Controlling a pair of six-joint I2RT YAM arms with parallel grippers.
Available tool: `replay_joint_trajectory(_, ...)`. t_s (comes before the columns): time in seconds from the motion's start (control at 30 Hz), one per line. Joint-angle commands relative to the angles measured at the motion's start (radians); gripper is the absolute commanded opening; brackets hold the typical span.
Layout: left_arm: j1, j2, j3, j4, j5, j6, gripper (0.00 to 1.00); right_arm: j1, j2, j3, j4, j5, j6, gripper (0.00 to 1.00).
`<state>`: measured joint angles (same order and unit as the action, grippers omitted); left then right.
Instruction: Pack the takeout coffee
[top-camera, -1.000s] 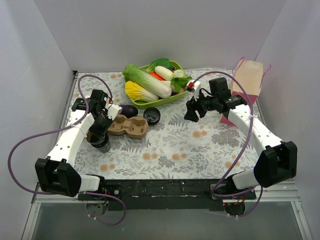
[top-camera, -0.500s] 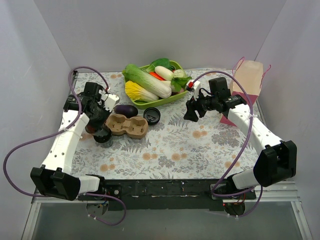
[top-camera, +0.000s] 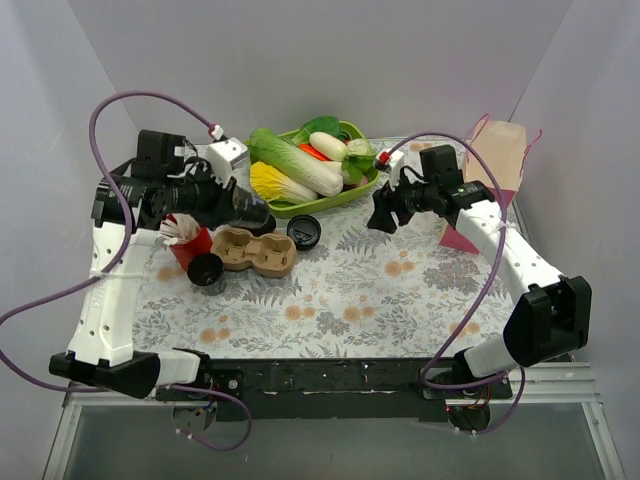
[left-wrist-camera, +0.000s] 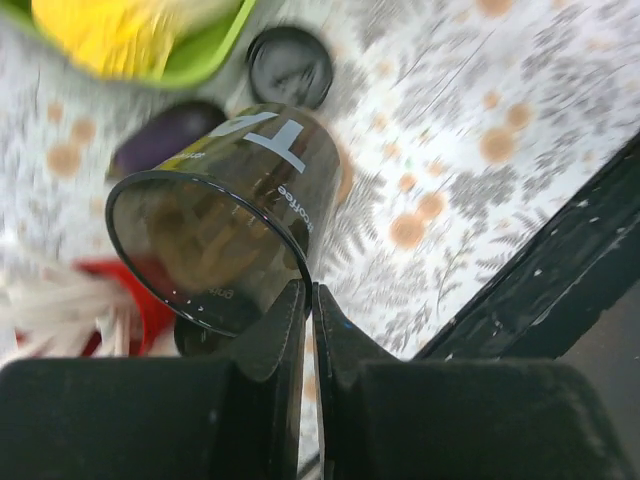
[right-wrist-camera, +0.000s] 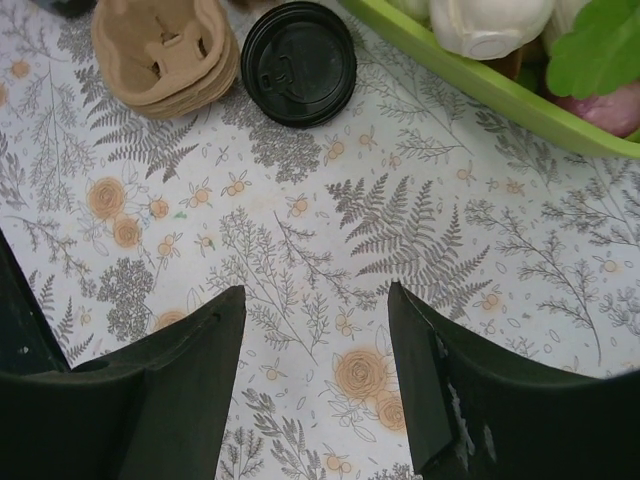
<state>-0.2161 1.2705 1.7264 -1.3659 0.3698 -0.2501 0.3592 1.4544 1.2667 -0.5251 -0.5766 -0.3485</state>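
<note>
- Since a second ago our left arm swung up and back from low beside the carrier (right-wrist-camera: 165, 50); the red straw cup (top-camera: 185, 243) is now uncovered. The right arm barely shifted.
- Left gripper (left-wrist-camera: 308, 290): jaws pinched nearly together on the rim of the takeout coffee cup (left-wrist-camera: 250, 190). The cup is lidless, tilted and off the table, above the eggplant (left-wrist-camera: 160, 135) and straw cup area.
- A second dark cup (top-camera: 205, 268), black-topped, stands on the table between the straw cup and the carrier.
- The loose lid (right-wrist-camera: 298, 62) lies flat just beside the carrier's far end.
- Right gripper (right-wrist-camera: 315, 295): jaws wide, holding nothing, hovering over bare cloth near the lid.
- Risks as we see them:
  - A one-wall rim pinch could let the cup pivot, slip out or dent.
  - Coming down tilted, the base may catch the carrier edge and shove the light carrier.
  - A low swing could clip the straw cup or the second cup.
</note>
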Motion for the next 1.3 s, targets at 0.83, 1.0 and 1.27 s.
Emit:
replay_joint_trajectory(0.83,-0.729,0.543,-0.077,0.261,-0.15,0.157,0.0,-0.223,-0.054,0.184,0.003,0.445,0.112,0.67)
replay_joint_trajectory(1.0,-0.808,0.578,-0.091,0.303,-0.238,0.115,0.0,-0.223,-0.069,0.151,0.02,0.411,0.117,0.67)
replay_joint_trajectory(1.27,-0.835,0.589,-0.105,0.321,-0.269,0.086,0.0,-0.224,-0.103,0.074,0.042,0.373,0.137,0.67)
